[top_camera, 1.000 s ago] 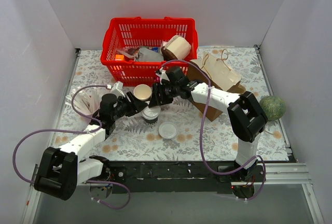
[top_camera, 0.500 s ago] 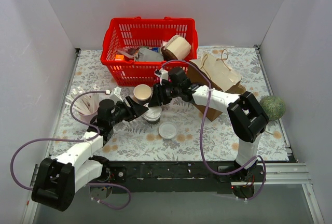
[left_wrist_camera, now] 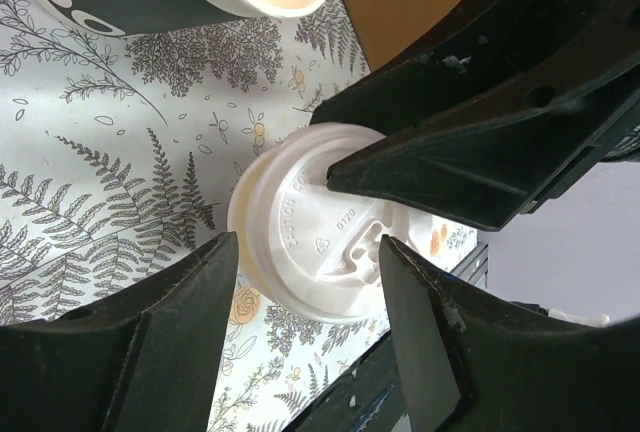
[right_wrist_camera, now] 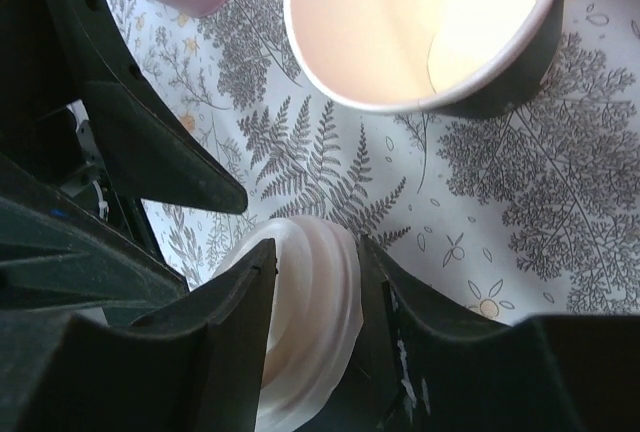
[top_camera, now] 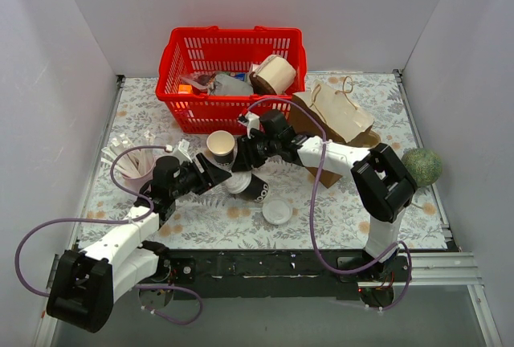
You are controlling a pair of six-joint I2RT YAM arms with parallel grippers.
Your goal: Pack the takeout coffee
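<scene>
Takeout coffee leaned hard over on the fern-print surface between your two arms. Its white lid was turned toward the left arm and its dark body pointed toward the loose lid. In the right wrist view, your right jaws were drawn in narrow on the lid's edge, one finger on each side. Your left jaws stood open astride the same lid without pinching it. The lidless cup stood upright just behind. The brown paper bag lay beyond the right arm, beside the red basket.

By the look of it, the cup would be light, and its paper wall would dent under a hard squeeze. The plastic lid looked slick and only pressed on. A hold on the lid alone could pop it off or let the cup swing. Whether there was liquid inside, you could not tell. If there was, the tilt risked a leak at the sip hole. You would likely do better to grip the stiffer band just under the rim, with the jaws across the wall, stand the cup upright, and carry it level.
</scene>
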